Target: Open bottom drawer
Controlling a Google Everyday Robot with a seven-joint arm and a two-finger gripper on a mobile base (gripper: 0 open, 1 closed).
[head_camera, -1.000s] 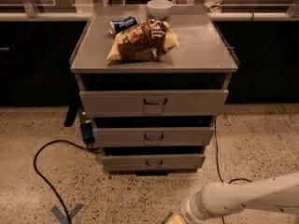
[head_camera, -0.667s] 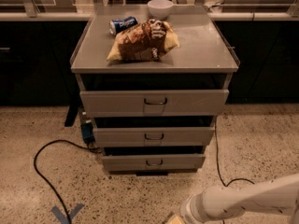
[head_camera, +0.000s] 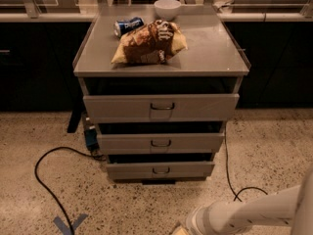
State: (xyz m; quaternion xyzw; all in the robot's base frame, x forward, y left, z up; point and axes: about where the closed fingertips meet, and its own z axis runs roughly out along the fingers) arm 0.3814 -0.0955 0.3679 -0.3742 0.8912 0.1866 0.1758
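The bottom drawer point(head_camera: 160, 170) is the lowest and narrowest of three grey metal drawers in a cabinet, with a small dark loop handle point(head_camera: 161, 170) at its centre. Its front stands under a dark gap below the middle drawer point(head_camera: 160, 143). My gripper point(head_camera: 180, 231) is at the bottom edge of the view, on the end of the white arm point(head_camera: 244, 213). It hangs low over the floor, below and to the right of the bottom drawer and well apart from it. Most of it is cut off by the frame.
The top drawer point(head_camera: 161, 106) is the widest. On the cabinet top point(head_camera: 210, 53) lie a chip bag point(head_camera: 149, 43), a blue can point(head_camera: 128, 26) and a white bowl point(head_camera: 167, 8). Black cables point(head_camera: 44, 180) run across the speckled floor on both sides. Dark counters stand behind.
The arm's wrist has shifted slightly left and down toward the bottom edge. The drawers have not moved.
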